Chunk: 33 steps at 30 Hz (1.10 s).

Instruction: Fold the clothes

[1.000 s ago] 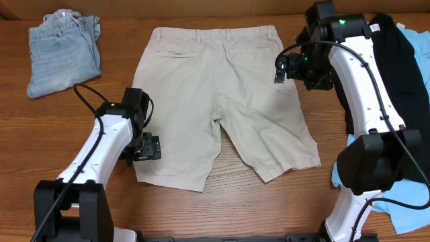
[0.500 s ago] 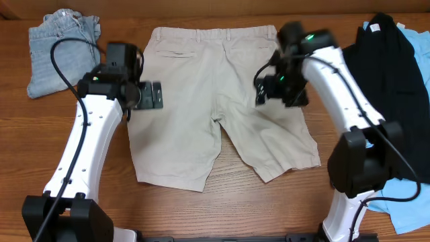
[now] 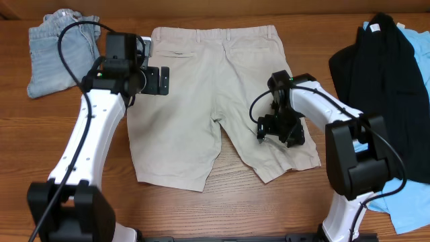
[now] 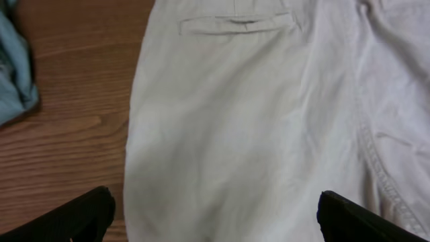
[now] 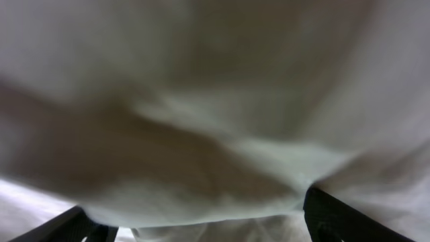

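- Beige shorts (image 3: 201, 114) spread flat in the middle of the table (image 3: 40, 134), waistband (image 3: 215, 32) at the far edge, back pocket (image 4: 235, 24) facing up.
- Over the left hip, just beside that pocket: left gripper (image 3: 156, 79), fingers wide apart, nothing between them but air.
- Down close on the right leg: right gripper (image 3: 275, 131), fingers splayed, blurred cloth bulging between them, not pinched.
- Far left corner: bunched light-blue denim (image 3: 60, 50), apart from the shorts.
- Right edge: black garment (image 3: 390, 67) lying over a sky-blue top (image 3: 410, 208).
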Motion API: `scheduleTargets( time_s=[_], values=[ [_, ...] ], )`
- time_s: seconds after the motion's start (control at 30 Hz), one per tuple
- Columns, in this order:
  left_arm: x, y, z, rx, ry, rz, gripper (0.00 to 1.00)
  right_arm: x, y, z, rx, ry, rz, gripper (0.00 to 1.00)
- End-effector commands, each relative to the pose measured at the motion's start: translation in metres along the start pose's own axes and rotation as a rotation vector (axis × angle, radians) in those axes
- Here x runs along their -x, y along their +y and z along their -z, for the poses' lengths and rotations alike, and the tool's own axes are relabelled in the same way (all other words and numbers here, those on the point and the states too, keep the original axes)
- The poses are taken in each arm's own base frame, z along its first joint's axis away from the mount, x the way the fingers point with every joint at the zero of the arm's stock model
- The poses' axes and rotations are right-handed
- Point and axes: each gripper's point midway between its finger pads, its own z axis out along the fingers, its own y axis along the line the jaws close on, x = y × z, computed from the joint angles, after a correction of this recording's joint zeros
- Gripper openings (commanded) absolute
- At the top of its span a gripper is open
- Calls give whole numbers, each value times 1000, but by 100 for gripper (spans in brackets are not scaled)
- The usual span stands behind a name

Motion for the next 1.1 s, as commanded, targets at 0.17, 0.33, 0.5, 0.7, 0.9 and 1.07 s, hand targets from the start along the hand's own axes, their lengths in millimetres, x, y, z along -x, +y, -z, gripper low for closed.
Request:
scheduleTargets(
  time_s=[0.17, 0.33, 0.5, 0.7, 0.9, 1.07],
  values=[
    [1, -21, -23, -43, 17, -89, 100, -58, -25, -35, -53, 188, -112, 100],
    [14, -35, -23, -58, -40, -176, 100, -73, -27, -26, -52, 224, -115, 100],
    [24, -48, -23, -71, -86, -240, 100, -64, -18, 9, 15, 84, -91, 100],
    [9, -73, -43, -168, -35, -258, 100, -36, -11, 65, 113, -166, -82, 100],
    [-38, -110, -86, -248, 115, -378, 100, -13, -18, 102, 157, -290, -69, 100],
    [-106, -114, -90, -227, 407, -191, 100, -5, -28, 107, 165, -314, -89, 100]
  ],
)
